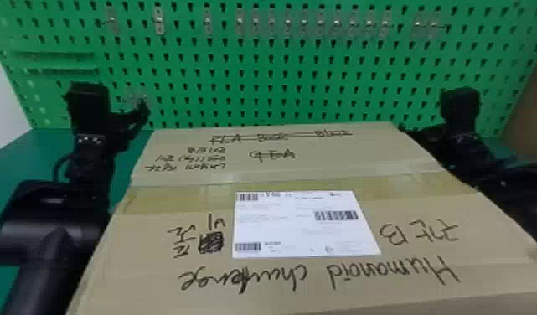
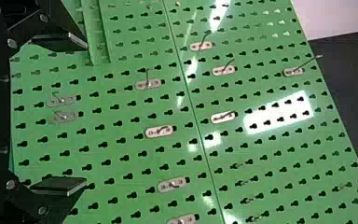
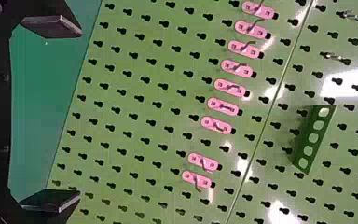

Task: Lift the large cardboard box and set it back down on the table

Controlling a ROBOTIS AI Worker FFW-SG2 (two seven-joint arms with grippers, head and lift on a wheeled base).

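Observation:
The large cardboard box [image 1: 305, 268], taped, with a white label and handwriting on top, fills the middle and front of the head view. Its underside is hidden, so I cannot tell whether it touches the green table [image 1: 131, 144]. My left gripper [image 1: 127, 119] is just beyond the box's far left corner; my right gripper [image 1: 420, 134] is beside its far right edge, partly hidden. Both forearms flank the box. In the left wrist view my left gripper [image 2: 85, 115] is open, its fingers wide apart around nothing. The right wrist view has my right gripper [image 3: 79, 114] likewise open and holding nothing.
A green pegboard [image 1: 280, 67] with small metal hooks stands upright behind the box and both grippers. A small green holder with round holes [image 3: 313, 137] is fixed to it. A brown surface [image 1: 531, 100] rises at the far right.

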